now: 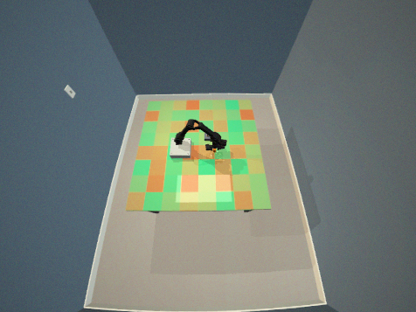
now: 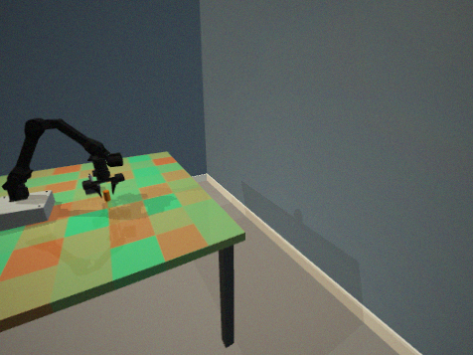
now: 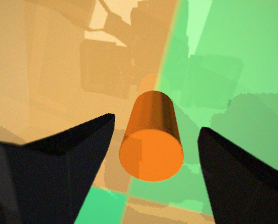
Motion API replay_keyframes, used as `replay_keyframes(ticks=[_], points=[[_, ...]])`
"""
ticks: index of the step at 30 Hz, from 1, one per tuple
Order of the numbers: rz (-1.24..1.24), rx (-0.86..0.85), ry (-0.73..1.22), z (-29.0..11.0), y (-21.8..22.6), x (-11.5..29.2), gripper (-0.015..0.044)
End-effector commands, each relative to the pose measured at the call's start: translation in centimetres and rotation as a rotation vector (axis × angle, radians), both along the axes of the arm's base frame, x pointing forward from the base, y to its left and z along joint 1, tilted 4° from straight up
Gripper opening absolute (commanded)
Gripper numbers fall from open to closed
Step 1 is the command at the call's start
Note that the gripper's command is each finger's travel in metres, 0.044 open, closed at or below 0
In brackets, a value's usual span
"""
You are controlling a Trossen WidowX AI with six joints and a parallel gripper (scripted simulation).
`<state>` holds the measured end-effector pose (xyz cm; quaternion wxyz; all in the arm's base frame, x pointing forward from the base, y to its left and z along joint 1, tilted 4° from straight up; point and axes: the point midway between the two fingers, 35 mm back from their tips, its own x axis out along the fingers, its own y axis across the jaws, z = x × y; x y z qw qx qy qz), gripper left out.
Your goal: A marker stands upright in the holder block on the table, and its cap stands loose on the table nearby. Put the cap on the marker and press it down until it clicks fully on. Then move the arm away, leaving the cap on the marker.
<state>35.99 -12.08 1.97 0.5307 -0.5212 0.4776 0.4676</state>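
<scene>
We see the gripper (image 3: 152, 150) pointing down over the checkered table (image 2: 199, 224), jaws partly open with the orange cap (image 3: 151, 137) standing upright between them. In the wrist view clear gaps show on both sides of the cap, so neither black finger (image 3: 75, 150) touches it; nothing is held. The cap sits on the seam between a tan tile and a green tile. In the exterior view the cap (image 2: 106, 195) stands on the table right under the gripper (image 2: 103, 186), fingers straddling it. The marker and its holder block (image 2: 89, 180) show as a small dark shape just beside the gripper on the side toward the arm's base, too small to make out detail. The arm's white base plate (image 2: 45, 205) sits a little left of the table's middle. From the top view the arm (image 1: 198, 128) bends over from its base to the gripper near the table's middle.
</scene>
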Motion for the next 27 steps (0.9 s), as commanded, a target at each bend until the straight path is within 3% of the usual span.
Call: replay_keyframes(ticks=[1, 3, 7, 16, 19, 27], points=[[-0.005, -0.002, 0.007, -0.8, 0.0, -0.1, 0.0248], [-0.005, -0.002, 0.007, -0.9, 0.0, -0.1, 0.0248], [-0.005, -0.002, 0.007, -0.9, 0.0, -0.1, 0.0143], [-0.005, -0.002, 0.007, -0.9, 0.0, -0.1, 0.0083], [-0.005, -0.002, 0.007, -0.3, 0.0, -0.1, 0.0004], [-0.005, -0.002, 0.007, 3.0, 0.0, -0.3, 0.0]])
